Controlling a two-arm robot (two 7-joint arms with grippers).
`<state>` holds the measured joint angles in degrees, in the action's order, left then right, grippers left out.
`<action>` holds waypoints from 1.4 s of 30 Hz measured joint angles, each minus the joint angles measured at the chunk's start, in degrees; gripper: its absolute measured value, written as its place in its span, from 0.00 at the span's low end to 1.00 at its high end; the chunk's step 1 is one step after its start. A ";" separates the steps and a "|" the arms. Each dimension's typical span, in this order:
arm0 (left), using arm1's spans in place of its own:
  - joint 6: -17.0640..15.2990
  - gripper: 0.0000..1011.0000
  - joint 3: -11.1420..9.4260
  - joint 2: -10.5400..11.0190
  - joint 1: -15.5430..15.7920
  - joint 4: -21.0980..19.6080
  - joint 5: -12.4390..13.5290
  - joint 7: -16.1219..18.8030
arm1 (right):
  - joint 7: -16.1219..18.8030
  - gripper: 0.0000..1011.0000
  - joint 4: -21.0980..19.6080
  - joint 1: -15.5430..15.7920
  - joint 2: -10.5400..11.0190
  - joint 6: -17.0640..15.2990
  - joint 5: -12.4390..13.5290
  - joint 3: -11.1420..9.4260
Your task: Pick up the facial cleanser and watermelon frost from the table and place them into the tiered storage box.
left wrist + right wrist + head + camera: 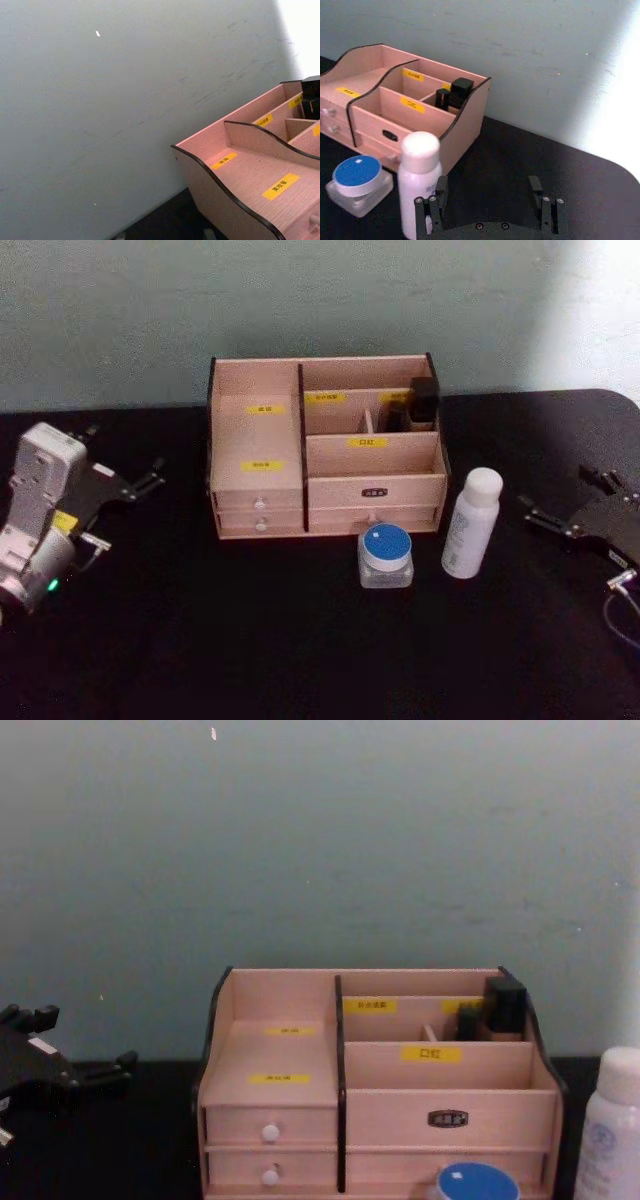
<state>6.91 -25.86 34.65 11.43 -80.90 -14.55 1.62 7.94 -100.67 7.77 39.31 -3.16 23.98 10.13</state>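
The facial cleanser [471,523], a tall white bottle with a rounded cap, stands upright on the black table just right of the tiered storage box [258,445]. The watermelon frost [386,555], a squat jar with a blue lid, sits in front of the box's right drawers, left of the bottle. My right gripper [560,492] hovers open to the right of the bottle, apart from it; in the right wrist view its fingers [437,196] spread wide with the cleanser [420,175] near one of them. My left gripper [120,454] is open at the far left, away from the box.
Two dark cosmetic items [420,403] occupy the box's rear right compartment. A grey-green wall [320,840] rises right behind the box. Black tabletop [250,640] stretches in front of the box and under both arms.
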 joint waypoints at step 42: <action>0.00 0.99 0.00 0.00 0.00 0.00 0.00 0.00 | 12.20 0.99 5.17 -2.26 -6.44 -0.80 -1.00 1.45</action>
<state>6.91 -25.86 34.65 11.43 -80.90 -14.55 1.62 20.14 -95.50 5.52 32.87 -3.96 22.97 11.57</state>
